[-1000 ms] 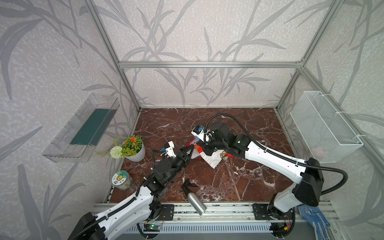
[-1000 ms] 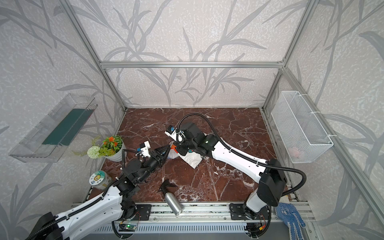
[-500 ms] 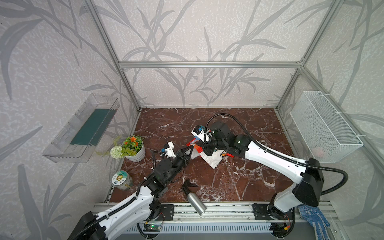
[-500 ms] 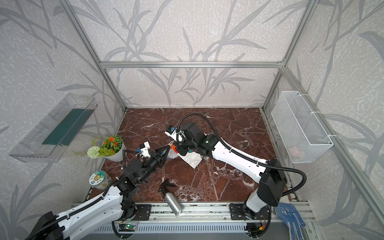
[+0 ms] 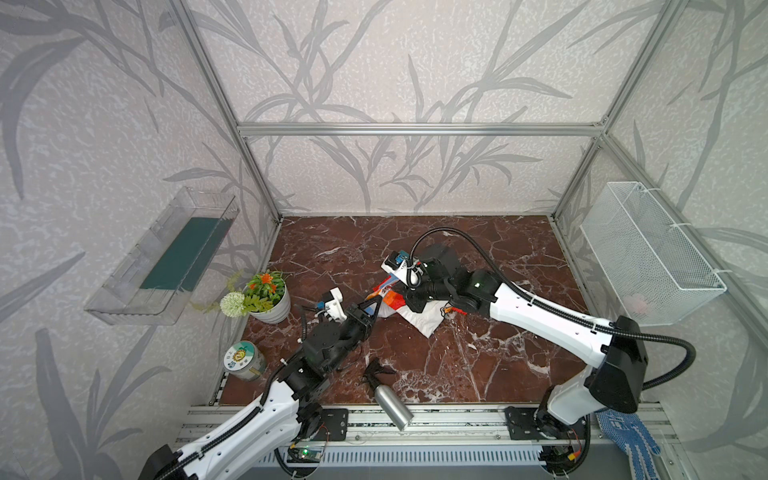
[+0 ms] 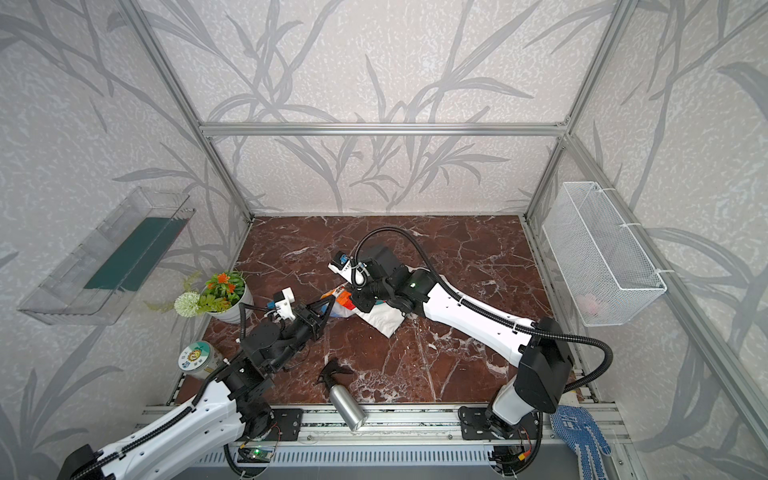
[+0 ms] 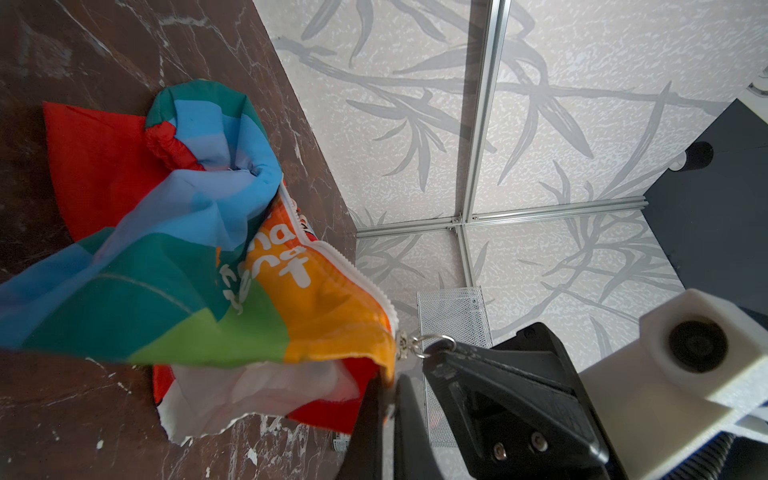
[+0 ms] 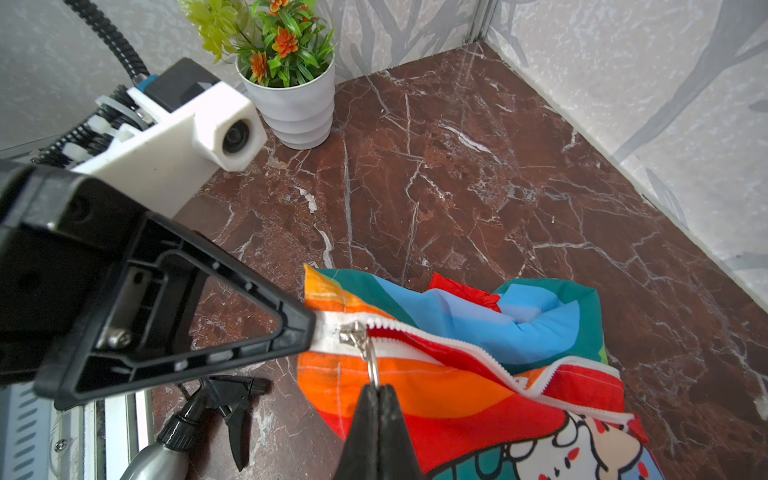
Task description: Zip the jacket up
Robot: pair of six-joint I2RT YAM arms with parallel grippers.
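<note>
Top views: jacket (image 5: 424, 322) partly beneath right arm (image 5: 540, 311)

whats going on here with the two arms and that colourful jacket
Two robot arms are zipping up a child's jacket on the marble table. The left gripper pinches the bottom end of the zipper, holding it in place. The right gripper is shut on the pull ring. The slider sits at the bottom end, and the teeth beyond it are apart, so the zipping has barely begun.
</note>
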